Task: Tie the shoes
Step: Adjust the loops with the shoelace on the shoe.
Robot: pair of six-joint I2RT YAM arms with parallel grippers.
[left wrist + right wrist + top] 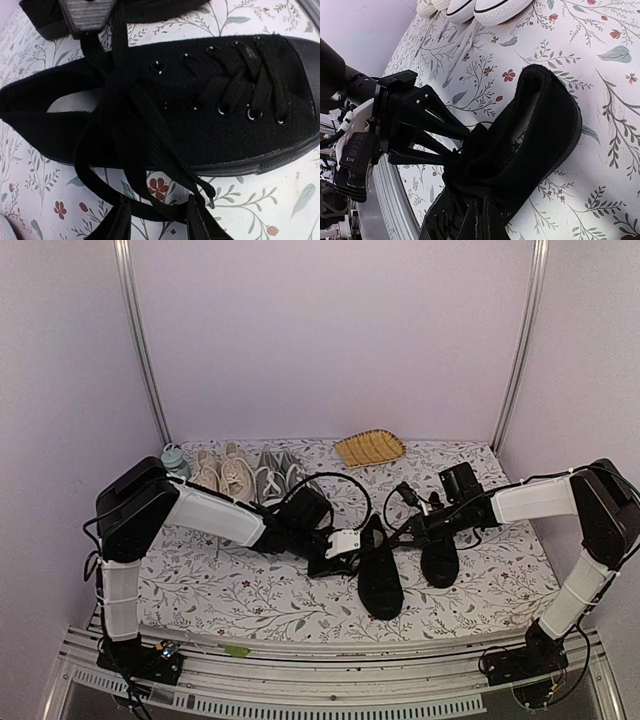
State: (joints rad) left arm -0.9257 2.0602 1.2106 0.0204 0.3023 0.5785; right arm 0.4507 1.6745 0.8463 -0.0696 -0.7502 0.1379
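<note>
Laces [135, 130] lie loosely crossed over the tongue of the black sneaker [210, 100], mid-table beside its mate [440, 560], and no knot looks cinched yet. The left gripper [160, 222] straddles one strand with its fingers apart. The right gripper [87, 12], fingers together, seems pinched on another strand. The likely next move: the left closes and both pull outward. Floral tablecloth [250, 590] below, beige sneakers [225, 472] and a grey pair [280, 475] at the back, lavender walls [330, 330].

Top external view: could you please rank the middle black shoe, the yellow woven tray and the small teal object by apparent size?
1. the middle black shoe, largest
2. the yellow woven tray; it lies farther from the camera, so their true order is unsure
3. the small teal object, clearly smallest
</note>
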